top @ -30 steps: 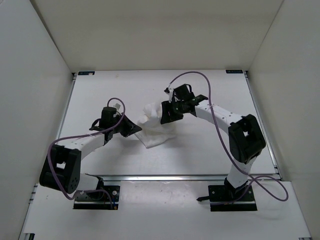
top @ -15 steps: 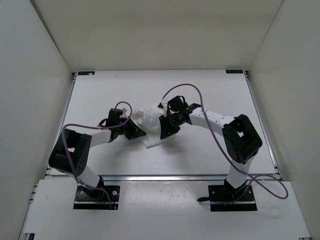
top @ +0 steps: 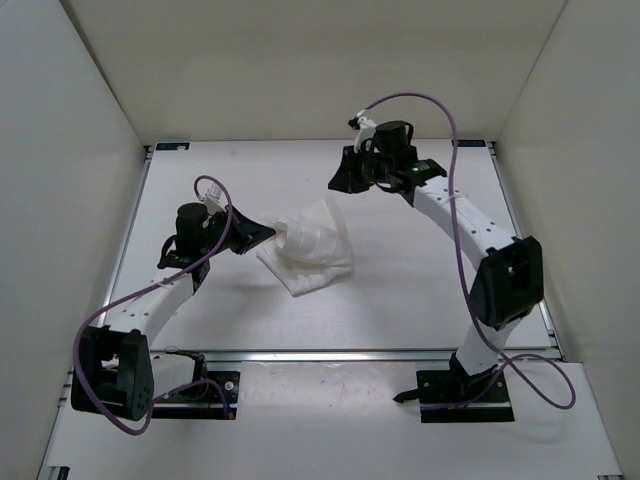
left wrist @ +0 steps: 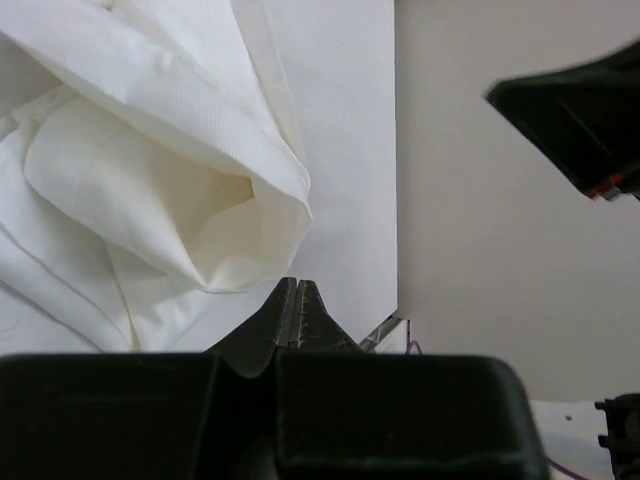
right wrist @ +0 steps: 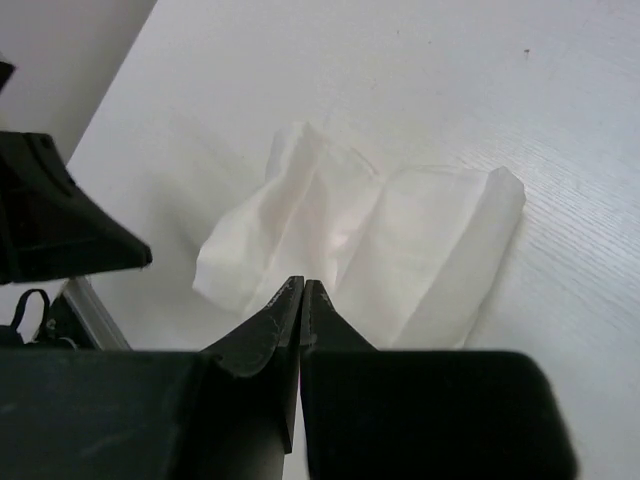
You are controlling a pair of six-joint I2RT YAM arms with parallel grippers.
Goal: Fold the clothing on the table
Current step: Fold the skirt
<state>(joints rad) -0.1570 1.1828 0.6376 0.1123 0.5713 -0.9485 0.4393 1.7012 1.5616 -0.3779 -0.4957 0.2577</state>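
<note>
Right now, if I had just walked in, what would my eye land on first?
A crumpled heap of white clothing lies near the middle of the table, rumpled rather than folded. The left gripper sits shut at the heap's left edge. The right gripper hangs raised on the far side, shut and holding nothing.

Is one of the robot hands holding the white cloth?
The right gripper is shut, holding nothing. The left gripper is shut at the edge of the clothing; whether it pinches any fabric cannot be told.
</note>
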